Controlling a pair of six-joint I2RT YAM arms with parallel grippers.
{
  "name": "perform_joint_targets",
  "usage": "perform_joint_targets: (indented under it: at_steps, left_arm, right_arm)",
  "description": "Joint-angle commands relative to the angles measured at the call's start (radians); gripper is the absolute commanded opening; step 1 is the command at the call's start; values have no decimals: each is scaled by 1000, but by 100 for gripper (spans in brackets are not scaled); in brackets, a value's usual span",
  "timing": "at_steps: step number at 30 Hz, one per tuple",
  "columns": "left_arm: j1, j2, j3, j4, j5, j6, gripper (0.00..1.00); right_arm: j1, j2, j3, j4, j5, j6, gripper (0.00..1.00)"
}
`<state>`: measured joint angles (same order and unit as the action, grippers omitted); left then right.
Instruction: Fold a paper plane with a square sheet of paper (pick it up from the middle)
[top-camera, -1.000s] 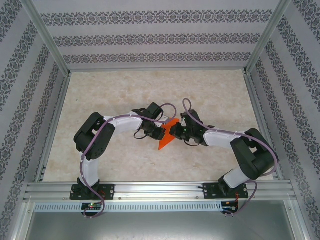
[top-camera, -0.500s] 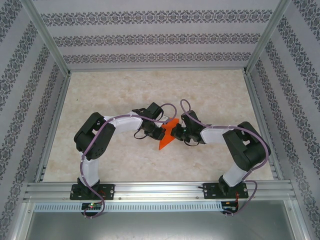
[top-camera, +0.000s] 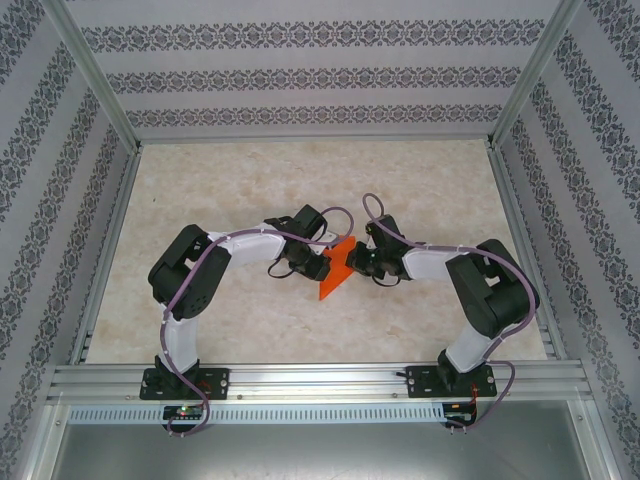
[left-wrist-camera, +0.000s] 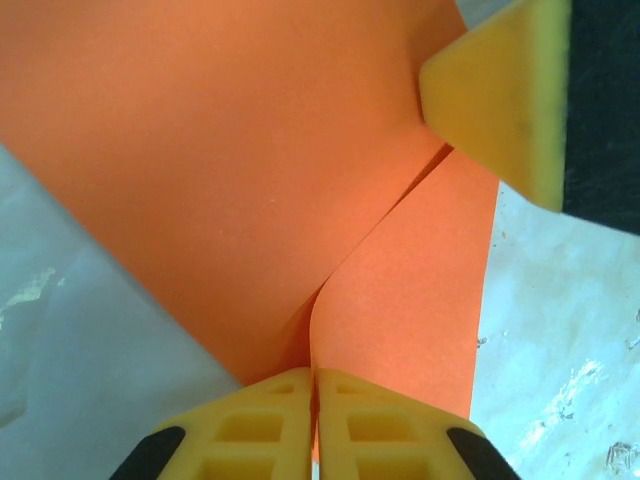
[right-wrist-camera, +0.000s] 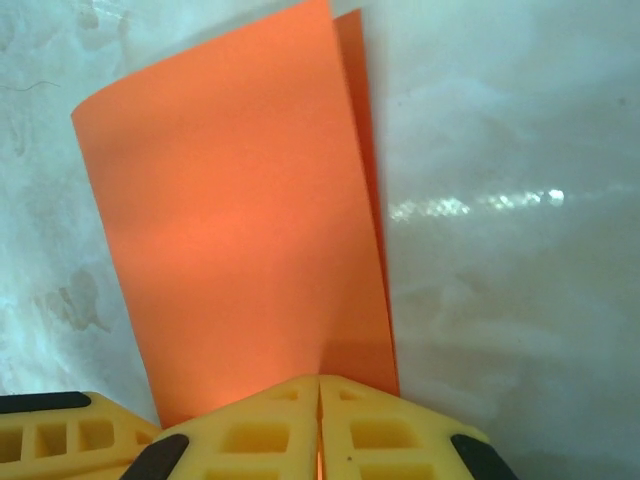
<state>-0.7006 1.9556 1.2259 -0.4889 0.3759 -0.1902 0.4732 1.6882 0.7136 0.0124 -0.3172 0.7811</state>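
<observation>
Both arms meet over the middle of the table (top-camera: 200, 190), with the orange sheet of paper (top-camera: 333, 278) caught between them, doubled over on itself. From overhead the wrists cover its upper part, and a pointed lower corner juts out. The left gripper (left-wrist-camera: 315, 385) has its yellow pads pressed together on the layers. The right gripper (right-wrist-camera: 320, 390) likewise pinches an edge, jaws closed. Whether the paper touches the table cannot be told.
</observation>
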Motion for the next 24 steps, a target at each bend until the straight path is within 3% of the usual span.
perform_joint_targets:
  at_steps: [1, 7, 10, 15, 19, 24]
  left_arm:
    - [-1, 0, 27, -54, 8, -5, 17]
    - [29, -134, 40, -62, -65, -75, 38]
    - [51, -193, 34, -55, -65, -105, 40]
    - [44, -212, 48, -43, 65, -127, 21]
    - [10, -194, 61, -34, 177, -107, 16]
    - [-7, -146, 50, -38, 58, -134, 9]
  right_arm:
    - [5, 29, 2, -80, 45, -50, 9]
    - [3, -15, 69, -142, 16, -117, 13]
    - [1, -46, 93, -140, -15, -121, 16]
    - [-10, -132, 101, -143, -9, -103, 28]
    - [-17, -192, 70, -170, 29, -85, 31]
    - [-21, -249, -5, -139, 28, -52, 35]
